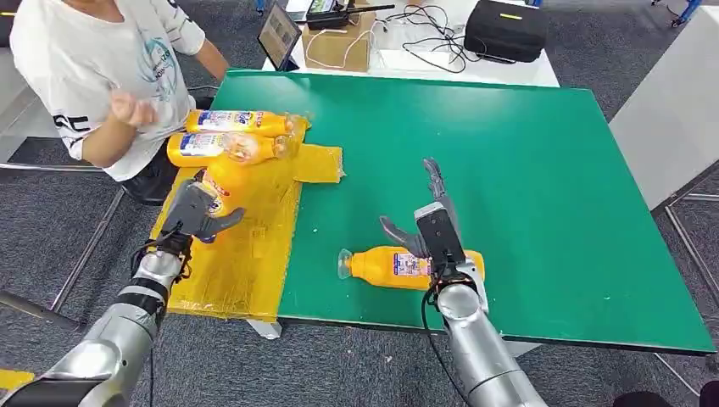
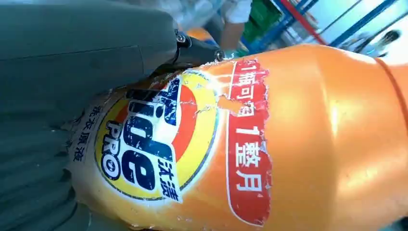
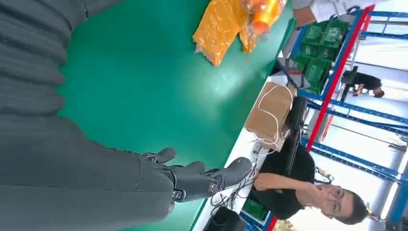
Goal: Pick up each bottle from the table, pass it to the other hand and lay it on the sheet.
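My left hand (image 1: 197,214) grips an orange detergent bottle (image 1: 223,180) over the yellow sheet (image 1: 246,254); the left wrist view shows that bottle (image 2: 298,144) close up, its label against my left hand (image 2: 72,72). Two more orange bottles (image 1: 242,123) (image 1: 222,147) lie side by side at the sheet's far end. Another orange bottle (image 1: 398,265) lies on its side on the green table (image 1: 526,170) near the front edge. My right hand (image 1: 432,222) hovers over it, fingers stretched out and holding nothing. In the right wrist view the right hand (image 3: 192,178) is spread above bare green surface.
A person in a white shirt (image 1: 93,59) stands at the table's far left corner, one hand (image 1: 131,108) raised near the laid bottles. Behind the table a white desk (image 1: 407,59) carries a cardboard box (image 1: 339,42), a tablet (image 1: 278,36) and a black case (image 1: 506,30).
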Tool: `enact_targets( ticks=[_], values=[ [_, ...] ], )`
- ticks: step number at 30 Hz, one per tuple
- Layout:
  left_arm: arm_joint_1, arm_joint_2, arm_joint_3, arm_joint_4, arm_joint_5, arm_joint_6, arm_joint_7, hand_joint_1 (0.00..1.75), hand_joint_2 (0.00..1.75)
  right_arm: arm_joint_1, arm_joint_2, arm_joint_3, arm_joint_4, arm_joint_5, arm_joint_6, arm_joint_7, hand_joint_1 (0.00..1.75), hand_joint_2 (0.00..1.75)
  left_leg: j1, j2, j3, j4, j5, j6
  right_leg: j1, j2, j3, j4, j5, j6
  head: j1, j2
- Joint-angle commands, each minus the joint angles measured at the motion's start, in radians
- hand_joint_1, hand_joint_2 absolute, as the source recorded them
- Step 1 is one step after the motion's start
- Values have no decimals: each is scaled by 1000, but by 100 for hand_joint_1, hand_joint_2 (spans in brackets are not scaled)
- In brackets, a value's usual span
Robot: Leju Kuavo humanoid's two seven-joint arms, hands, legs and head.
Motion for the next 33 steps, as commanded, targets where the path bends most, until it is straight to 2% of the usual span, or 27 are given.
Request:
enact_targets(
  ticks=[1,6,16,20,24,25,28,29,30,31,33],
  values=[
    [-155,98,-309,316,-381,58,144,175,175,-70,4,-22,81,-1,30,-7,0,175,2,1,5,1,-3,-2,2,0,5,1,-3,-2,0,0],
    [-199,109,-454,370,-564,-38,237,175,175,-99,11,-4,118,5,48,0,0,175,2,3,5,1,-3,-2,2,2,5,1,-2,-2,0,0],
    [-199,109,-454,370,-564,-38,237,175,175,-99,11,-4,118,5,48,0,0,175,1,4,5,0,-2,-1,1,2,5,1,-1,-2,0,0],
    [-212,99,-460,386,-576,-129,252,175,175,-118,14,15,152,15,61,7,0,175,2,5,6,1,-3,-2,2,2,6,1,-2,-2,0,0],
    [-199,88,-429,391,-562,-124,288,175,175,-145,18,32,207,32,65,24,0,175,1,5,6,-1,-2,-1,1,3,5,0,-1,-2,0,0],
    [-196,87,-426,387,-568,-132,290,150,175,-149,20,32,220,33,63,22,0,175,1,5,5,-1,-1,-1,1,3,4,1,0,-1,0,0],
    [-196,87,-426,387,-568,-132,290,150,175,-149,20,32,220,33,63,22,0,175,0,4,6,-1,-1,-1,0,2,5,1,0,-1,0,0],
    [-196,87,-426,387,-568,-132,290,155,175,-149,20,32,220,33,63,22,0,175,1,5,8,0,-2,-2,1,3,7,1,-1,-2,0,0],
    [-198,87,-422,391,-573,-130,302,108,175,-157,18,37,231,36,72,24,0,175,1,4,7,-1,-2,-1,1,2,6,1,-1,-2,0,0],
    [-197,86,-419,392,-574,-123,309,0,175,-161,18,40,238,40,72,27,0,175,1,5,8,-1,-2,-2,1,3,7,1,-1,-2,0,0],
    [-188,82,-396,390,-560,-116,299,0,175,-175,17,48,265,50,80,36,0,175,1,5,9,-1,-3,-2,2,3,8,0,-1,-2,0,0]
  ],
)
